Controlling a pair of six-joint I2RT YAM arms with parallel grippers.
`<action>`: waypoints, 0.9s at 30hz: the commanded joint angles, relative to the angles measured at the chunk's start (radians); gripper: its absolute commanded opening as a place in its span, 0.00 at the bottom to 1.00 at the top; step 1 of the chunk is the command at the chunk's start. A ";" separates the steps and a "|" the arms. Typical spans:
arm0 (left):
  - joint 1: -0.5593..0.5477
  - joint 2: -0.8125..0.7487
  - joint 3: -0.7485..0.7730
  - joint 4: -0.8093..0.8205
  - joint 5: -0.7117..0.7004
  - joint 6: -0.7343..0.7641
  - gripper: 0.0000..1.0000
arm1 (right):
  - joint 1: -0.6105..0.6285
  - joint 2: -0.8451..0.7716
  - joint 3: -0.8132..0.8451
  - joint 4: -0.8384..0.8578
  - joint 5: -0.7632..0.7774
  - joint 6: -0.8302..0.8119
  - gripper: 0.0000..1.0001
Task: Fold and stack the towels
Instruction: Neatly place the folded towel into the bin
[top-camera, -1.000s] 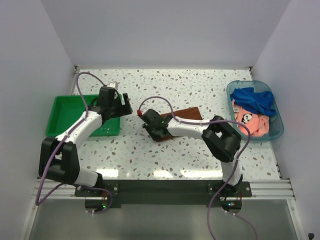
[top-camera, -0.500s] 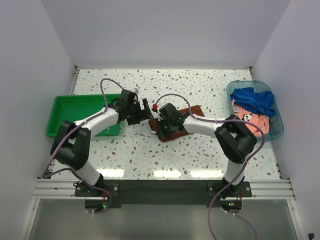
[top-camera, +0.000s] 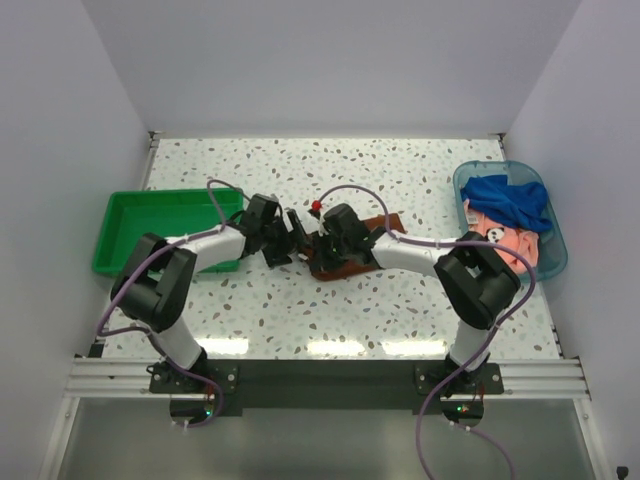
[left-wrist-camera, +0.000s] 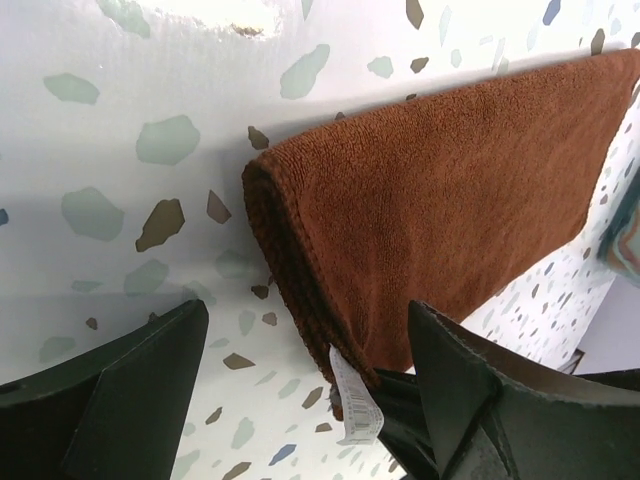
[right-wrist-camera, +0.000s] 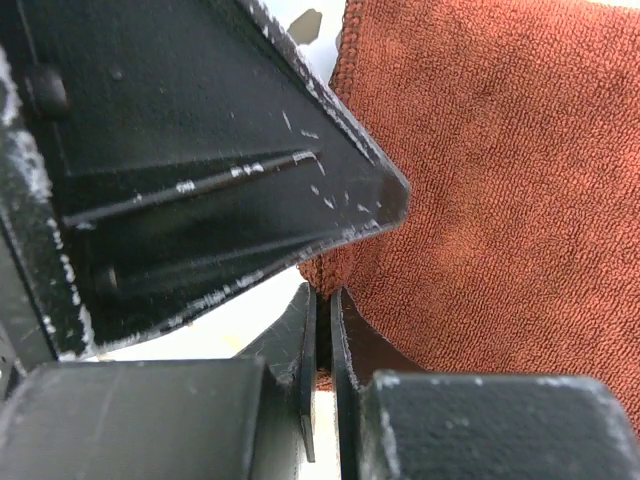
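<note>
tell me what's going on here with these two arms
Two robot arms are working on a rust-brown towel that lies folded on the speckled table. The right gripper is pinched shut on the towel's edge. The left gripper is wide open, with the towel's corner between its fingers but not gripped. A blue towel and a pink towel sit in the clear blue tub.

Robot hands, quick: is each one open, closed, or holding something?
Left hand: open, holding nothing, either side of the brown towel corner.
Right hand: closed, pinching the brown towel's edge.
</note>
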 joint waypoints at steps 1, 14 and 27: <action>-0.013 0.016 -0.017 0.078 0.014 -0.048 0.85 | 0.000 -0.042 -0.018 0.091 -0.029 0.062 0.00; -0.040 0.056 -0.049 0.173 0.026 -0.066 0.35 | -0.002 -0.024 -0.015 0.137 -0.018 0.108 0.00; -0.013 0.008 0.138 -0.156 -0.069 0.237 0.00 | 0.001 -0.063 0.096 -0.120 0.014 0.047 0.70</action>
